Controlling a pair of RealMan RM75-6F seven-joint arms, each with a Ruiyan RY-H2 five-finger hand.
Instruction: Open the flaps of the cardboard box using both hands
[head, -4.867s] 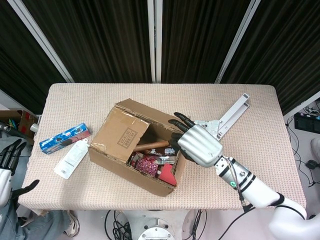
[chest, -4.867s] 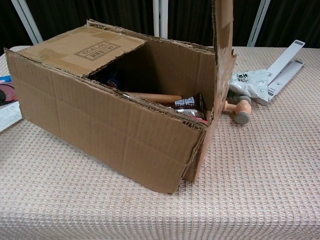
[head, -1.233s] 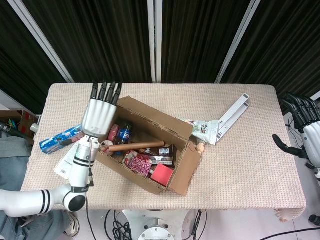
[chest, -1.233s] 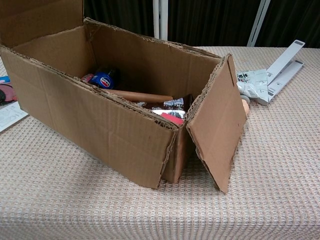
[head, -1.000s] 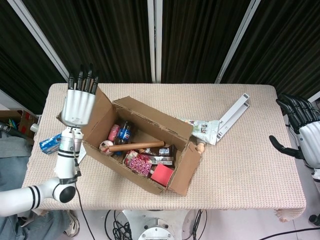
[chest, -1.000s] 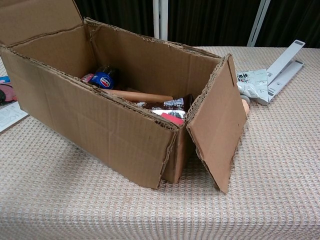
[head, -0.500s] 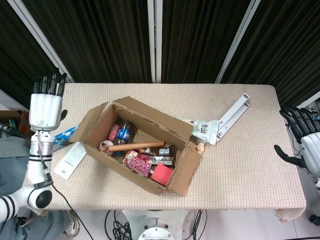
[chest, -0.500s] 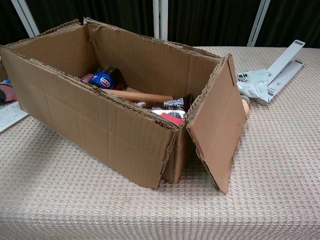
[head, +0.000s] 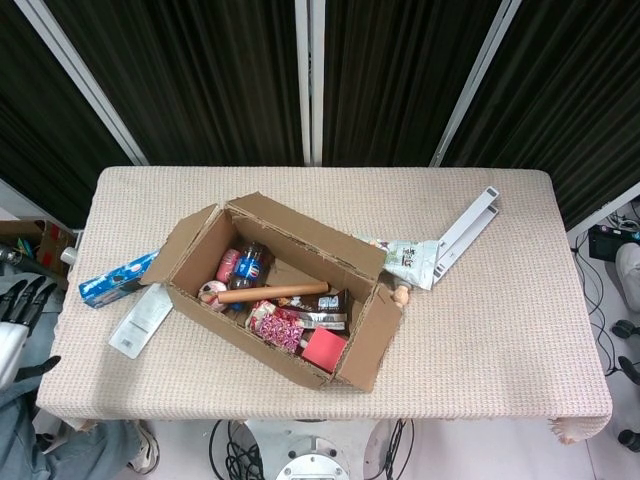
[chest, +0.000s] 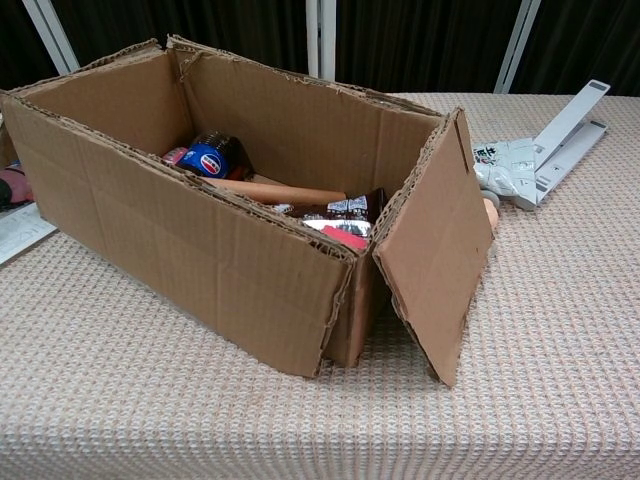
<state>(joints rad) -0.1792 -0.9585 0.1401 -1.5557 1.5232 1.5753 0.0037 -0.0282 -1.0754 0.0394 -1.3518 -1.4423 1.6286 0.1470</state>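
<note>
Cardboard box (head: 285, 290) sits mid-table, nearer the front edge, both end flaps folded outward (contents exposed). Left hand (head: 18, 330) hangs off the table's left edge, fingers spread, holding nothing

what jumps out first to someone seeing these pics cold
The open cardboard box in the middle of the table, both end flaps folded outward, crammed with snacks, a wooden rolling pin and a small Pepsi bottle. To its right lies a white folding stand; the left hand hangs off the table's left edge.
</note>
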